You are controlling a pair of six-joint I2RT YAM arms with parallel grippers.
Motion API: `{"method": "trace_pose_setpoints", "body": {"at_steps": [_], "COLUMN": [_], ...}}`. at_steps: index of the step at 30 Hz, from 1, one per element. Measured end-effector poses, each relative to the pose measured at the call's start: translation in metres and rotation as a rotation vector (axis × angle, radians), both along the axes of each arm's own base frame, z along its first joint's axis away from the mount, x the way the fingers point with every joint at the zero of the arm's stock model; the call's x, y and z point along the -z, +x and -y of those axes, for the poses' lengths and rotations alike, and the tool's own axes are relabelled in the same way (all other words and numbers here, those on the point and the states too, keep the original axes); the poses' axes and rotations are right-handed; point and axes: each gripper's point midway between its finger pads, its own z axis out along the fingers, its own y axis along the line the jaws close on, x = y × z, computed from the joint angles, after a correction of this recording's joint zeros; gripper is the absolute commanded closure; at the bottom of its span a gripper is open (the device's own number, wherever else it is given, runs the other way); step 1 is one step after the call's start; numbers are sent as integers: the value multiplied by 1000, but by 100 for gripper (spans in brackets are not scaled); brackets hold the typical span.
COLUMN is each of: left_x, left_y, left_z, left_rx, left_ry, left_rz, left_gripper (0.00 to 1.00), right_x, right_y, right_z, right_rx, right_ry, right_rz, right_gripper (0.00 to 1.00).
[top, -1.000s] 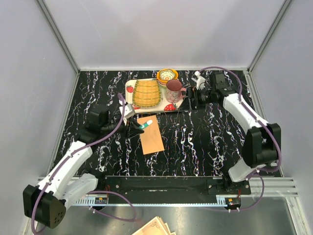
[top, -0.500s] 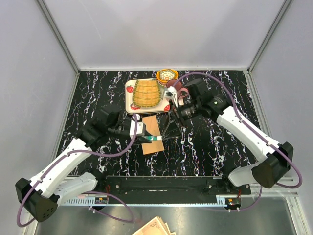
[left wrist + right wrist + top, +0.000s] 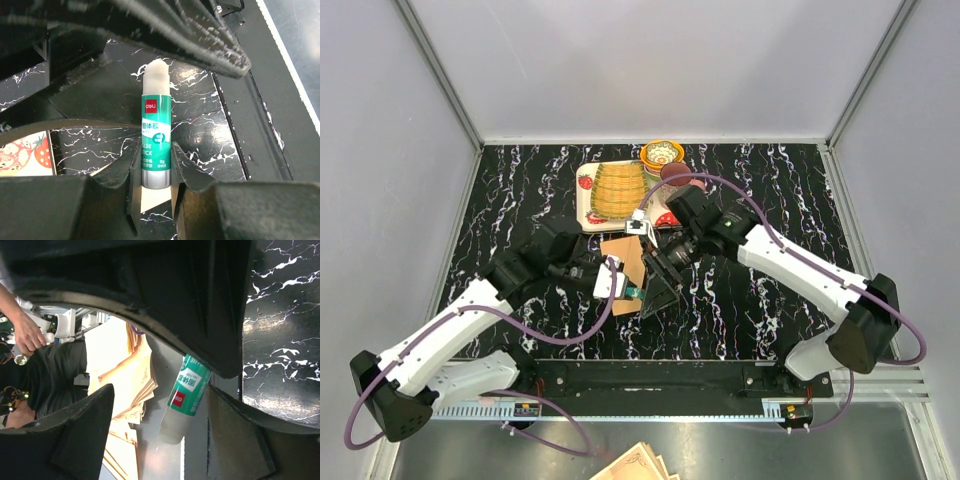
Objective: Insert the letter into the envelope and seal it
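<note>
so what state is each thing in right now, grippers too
glue stick: gripped at its base end, cap on
left gripper: shut on the glue stick
right gripper: open, fingers either side of the stick's white end
envelope: flat on the table, flap not visible
mug: upright

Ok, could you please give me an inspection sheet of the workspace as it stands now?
Surface: black marbled table, no spills seen.
Job's things: envelope flat at centre, partly under the grippers; the letter cannot be made out.
Clutter: tray with woven mat, bowl and mug at the back.
Grippers: left gripper shut on a capped glue stick; right gripper open beside it.
Cables: purple cables loop along both arms.
Surroundings: paper stack below the table's near edge; a person's hand in the right wrist view.
</note>
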Motion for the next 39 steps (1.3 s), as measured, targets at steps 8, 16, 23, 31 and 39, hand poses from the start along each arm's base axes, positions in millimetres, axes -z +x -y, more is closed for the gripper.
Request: {"method": "trace_pose_setpoints", "body": {"at_steps": [8,16,23,31,39], "left_x": [7,8,9,14,19], "left_y": [-6,-12,-14,-20,-23], "left_z": [1,0,-1,-5,-7], "left_rx": [58,104,123,157,173], "left_ry": [49,70,93,126,159], "left_rz": [52,94,126,149,153], "left_gripper": [100,100,100,100,100], "right_x": [11,19,21,26,27], "right_y": [-1,-1,-3,-9,-7], "right_z": [-6,-9,-11,-15,-18], "right_rx": [8,25,34,27,48], "right_ry": [-49,-83,-108,-137,-146], "right_rz": [-96,-157,-219,-282,-314], "right_gripper": [49,66,65,59,59]}}
